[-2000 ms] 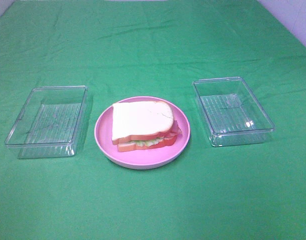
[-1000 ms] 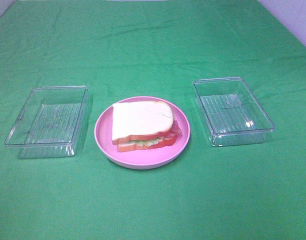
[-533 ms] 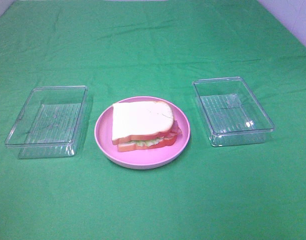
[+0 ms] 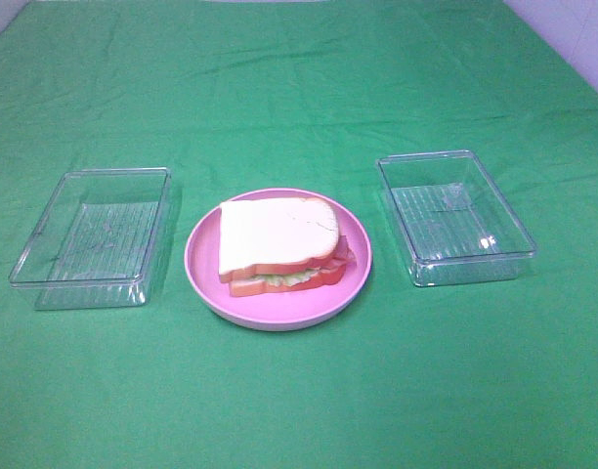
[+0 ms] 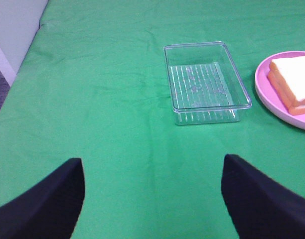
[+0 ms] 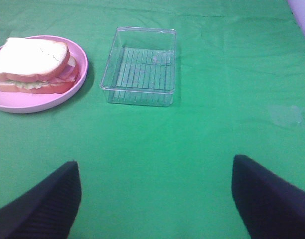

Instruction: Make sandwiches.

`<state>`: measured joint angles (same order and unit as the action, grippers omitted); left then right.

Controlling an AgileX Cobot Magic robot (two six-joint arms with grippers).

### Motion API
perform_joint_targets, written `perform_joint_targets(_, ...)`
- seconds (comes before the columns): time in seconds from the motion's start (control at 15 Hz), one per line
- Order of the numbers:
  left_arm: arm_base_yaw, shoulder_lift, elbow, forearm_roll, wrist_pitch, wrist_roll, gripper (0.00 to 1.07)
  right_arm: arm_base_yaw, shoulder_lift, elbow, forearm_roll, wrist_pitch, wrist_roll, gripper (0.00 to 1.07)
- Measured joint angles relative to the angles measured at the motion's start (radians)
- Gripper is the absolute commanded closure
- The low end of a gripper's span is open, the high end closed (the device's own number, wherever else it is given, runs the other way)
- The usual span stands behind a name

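The sandwich point(image 4: 279, 244) lies stacked on a round pink plate point(image 4: 211, 288) at the table's middle: white bread on top, pale green lettuce and pink-red bacon showing at its side. It also shows in the right wrist view point(image 6: 35, 64) and partly in the left wrist view point(image 5: 293, 84). My left gripper point(image 5: 152, 199) is open and empty, well back from the left tray. My right gripper point(image 6: 155, 199) is open and empty, well back from the right tray. Neither gripper shows in the high view.
A clear plastic tray point(image 4: 92, 236) stands left of the plate and another point(image 4: 453, 215) right of it, both empty; they also show in the wrist views point(image 5: 206, 82) point(image 6: 140, 65). A green cloth point(image 4: 299, 88) covers the table. A pale wall edge point(image 5: 13, 30) is at the far left.
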<state>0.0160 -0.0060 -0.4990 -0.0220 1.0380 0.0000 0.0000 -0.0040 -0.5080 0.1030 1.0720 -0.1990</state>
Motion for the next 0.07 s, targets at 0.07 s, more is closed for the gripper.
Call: perform_joint_targets(0.07, 0.000, 0.000, 0.000, 0.000, 0.000, 0.000, 0.33, 0.000, 0.000, 0.000, 0.000, 0.000, 0.000, 0.31)
